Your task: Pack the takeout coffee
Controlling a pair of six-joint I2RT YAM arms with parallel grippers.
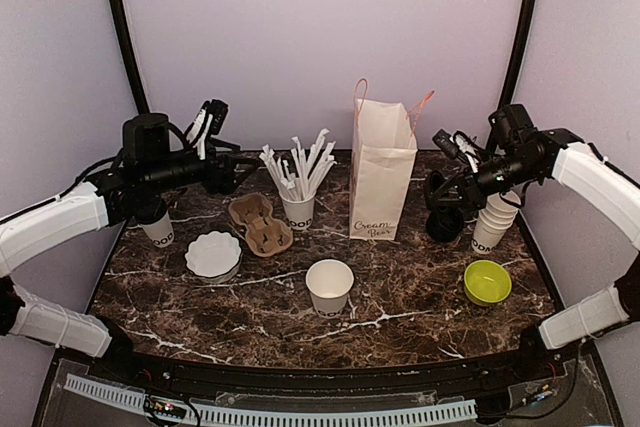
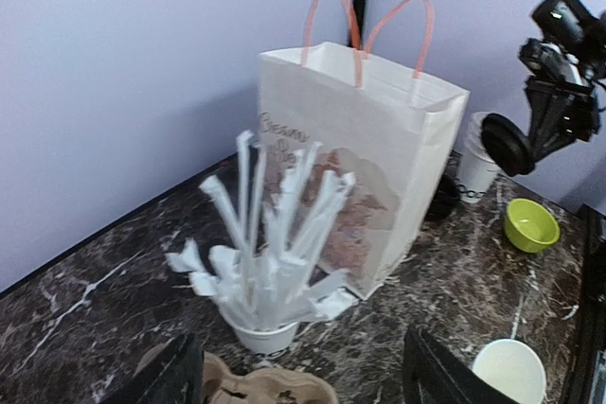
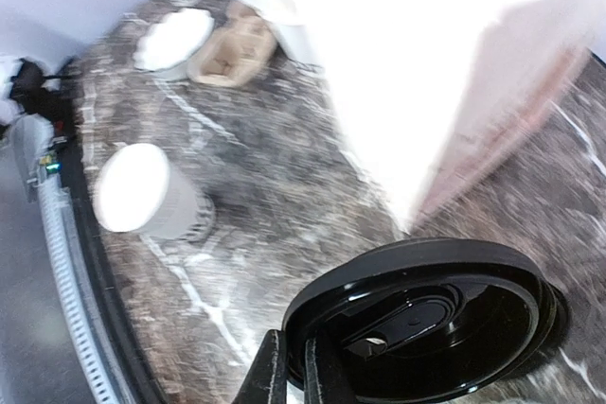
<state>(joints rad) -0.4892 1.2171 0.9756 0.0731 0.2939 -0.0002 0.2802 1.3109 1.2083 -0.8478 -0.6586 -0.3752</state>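
Two cups: the open cup point(image 1: 329, 285) and the second cup point(image 1: 158, 228) are both stood upright on the desk point(image 1: 400, 317), outside the paper bag point(image 1: 383, 172).
Open cup: set in front of the paper bag and a little to its left, well apart from it; its mouth is uncovered and the white inside is shown.
Second cup: placed far to the left of the paper bag, under the left arm point(image 1: 60, 217); its top is hidden by that arm, so a lid cannot be confirmed.
Black lid point(image 3: 421, 328): held just right of the paper bag, well above the desk, apart from both cups.
Right pincer point(image 3: 294, 366): almost closed, with its two fingers pinched on the rim of the black lid.
Left pincer point(image 2: 303, 366): spread wide with nothing gripped, raised to the left of the paper bag near the cup carrier point(image 1: 260, 224).
Paper bag: stood upright at the back middle of the desk, mouth open, orange handles raised, handwriting on its front.
Straw cup point(image 1: 298, 209): placed just left of the paper bag and filled with wrapped straws.
Cup carrier: brown pulp, laid left of the paper bag, just to the left front of the straw cup.
White dish point(image 1: 213, 254): set left of the paper bag, to the left front of the cup carrier.
Cup stack point(image 1: 493, 222): stood right of the paper bag, past the held black lid.
Green bowl point(image 1: 487, 282): set to the right front of the paper bag.
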